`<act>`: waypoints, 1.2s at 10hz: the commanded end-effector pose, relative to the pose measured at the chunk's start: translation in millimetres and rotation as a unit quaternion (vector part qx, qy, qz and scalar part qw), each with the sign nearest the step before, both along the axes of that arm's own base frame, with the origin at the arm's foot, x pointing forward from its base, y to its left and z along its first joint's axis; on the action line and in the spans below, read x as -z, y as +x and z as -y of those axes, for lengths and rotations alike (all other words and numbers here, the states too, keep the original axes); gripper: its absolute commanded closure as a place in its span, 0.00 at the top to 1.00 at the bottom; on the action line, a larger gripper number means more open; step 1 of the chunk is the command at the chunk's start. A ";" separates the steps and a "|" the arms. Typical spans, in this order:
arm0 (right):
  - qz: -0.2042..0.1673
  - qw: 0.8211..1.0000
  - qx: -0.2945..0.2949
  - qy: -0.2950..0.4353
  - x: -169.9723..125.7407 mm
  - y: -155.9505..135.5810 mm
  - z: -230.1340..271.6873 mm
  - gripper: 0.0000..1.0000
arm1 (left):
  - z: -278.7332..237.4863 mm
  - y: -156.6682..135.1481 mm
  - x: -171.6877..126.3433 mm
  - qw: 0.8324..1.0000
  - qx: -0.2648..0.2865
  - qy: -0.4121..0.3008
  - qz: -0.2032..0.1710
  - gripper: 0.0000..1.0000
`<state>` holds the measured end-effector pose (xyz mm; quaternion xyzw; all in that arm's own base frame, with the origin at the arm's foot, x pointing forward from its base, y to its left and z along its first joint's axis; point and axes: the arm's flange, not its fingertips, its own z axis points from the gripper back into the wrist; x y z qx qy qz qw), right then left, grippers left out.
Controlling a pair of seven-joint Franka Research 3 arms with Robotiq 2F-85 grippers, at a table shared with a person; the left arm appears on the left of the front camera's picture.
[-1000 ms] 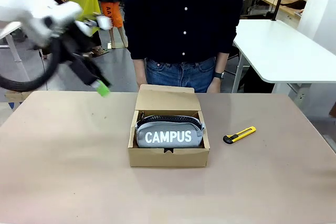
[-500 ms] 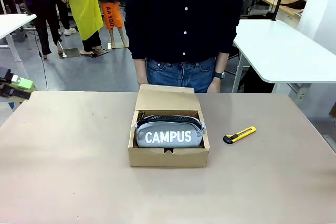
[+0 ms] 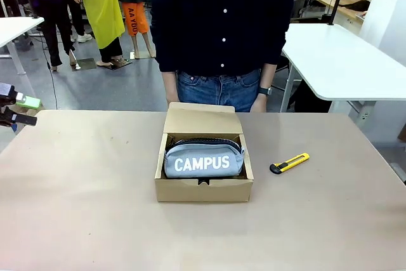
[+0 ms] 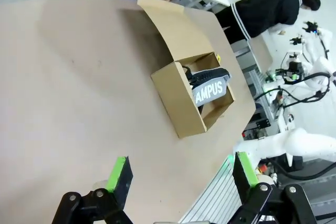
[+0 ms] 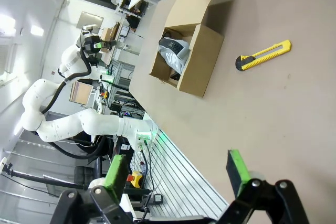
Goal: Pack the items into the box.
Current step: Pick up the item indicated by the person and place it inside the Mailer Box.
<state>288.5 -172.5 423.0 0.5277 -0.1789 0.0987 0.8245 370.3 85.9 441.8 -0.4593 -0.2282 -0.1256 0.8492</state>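
Note:
The brown cardboard box point(image 3: 203, 190) sits mid-table with its flap lid standing open at the back. Inside lies the grey-blue "CAMPUS" pouch point(image 3: 203, 162), black zipper up. The yellow-and-black utility knife point(image 3: 289, 163) rests on the table right of the box. My left gripper point(image 3: 22, 110) hangs open at the table's far left edge, far from the box. In the left wrist view this gripper point(image 4: 181, 174) is open and empty, with the box point(image 4: 181, 103) and pouch point(image 4: 211, 87) ahead. My right gripper point(image 5: 177, 174) is open above bare table, with the knife point(image 5: 262, 55) and box point(image 5: 194, 69) beyond. The small black object is hidden.
A person in a dark shirt point(image 3: 222, 23) stands close behind the box at the table's far edge. A white table point(image 3: 342, 61) stands at the back right. My left arm point(image 5: 79, 121) shows far off in the right wrist view.
My left arm has swung away from above the table to its far left edge. The pouch has settled slightly in the box. The knife has not moved.

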 end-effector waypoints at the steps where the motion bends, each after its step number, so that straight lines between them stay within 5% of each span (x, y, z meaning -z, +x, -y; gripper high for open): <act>1: 0.013 1.000 -0.005 -0.001 0.6 -0.9 1.0 1.00 | -2.9 -4.5 -0.8 1.000 0.005 0.004 0.001 1.00; 12: 0.013 1.000 -0.005 -0.001 0.6 -0.9 1.0 1.00 | -2.9 -4.5 -0.8 1.000 0.005 0.004 0.001 1.00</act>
